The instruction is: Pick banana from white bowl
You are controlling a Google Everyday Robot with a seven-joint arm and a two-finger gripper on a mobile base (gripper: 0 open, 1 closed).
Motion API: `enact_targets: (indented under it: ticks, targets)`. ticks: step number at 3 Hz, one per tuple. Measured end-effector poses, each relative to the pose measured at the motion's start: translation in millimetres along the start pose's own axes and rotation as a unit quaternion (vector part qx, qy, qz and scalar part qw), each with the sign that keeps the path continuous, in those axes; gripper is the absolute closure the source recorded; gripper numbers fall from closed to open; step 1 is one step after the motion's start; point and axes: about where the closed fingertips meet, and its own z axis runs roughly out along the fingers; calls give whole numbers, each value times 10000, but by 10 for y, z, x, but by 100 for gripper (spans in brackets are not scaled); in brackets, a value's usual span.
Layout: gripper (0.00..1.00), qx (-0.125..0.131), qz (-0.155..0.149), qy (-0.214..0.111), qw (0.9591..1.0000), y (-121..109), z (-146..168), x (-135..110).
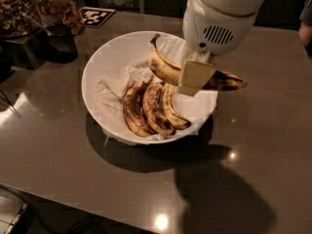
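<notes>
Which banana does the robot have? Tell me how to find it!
Find the big white bowl on the grey table. Over its right side the gripper pinches the banana. It is the longest and yellowest, above three shorter, browner bananas.

**Counts: 4 bananas, 1 bowl, 1 gripper**

Bananas: four total. One long banana (163, 68) is raised above the rest, and three shorter bananas (155, 108) lie side by side in the bowl.
White bowl (105, 57): one.
Crumpled paper liner (109, 89): one.
Gripper (194, 78): one, over the bowl's right side, clamped around the long banana.
Table (263, 145): one.
Printed marker tag (96, 16): one.
Snack containers (53, 6), top left: maybe two or three, too dark to count.
</notes>
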Motion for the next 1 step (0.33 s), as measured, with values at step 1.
enact_targets:
  ticks: [1]
  targets:
    - [100,95,-40,-34,9999,23,-83,-18]
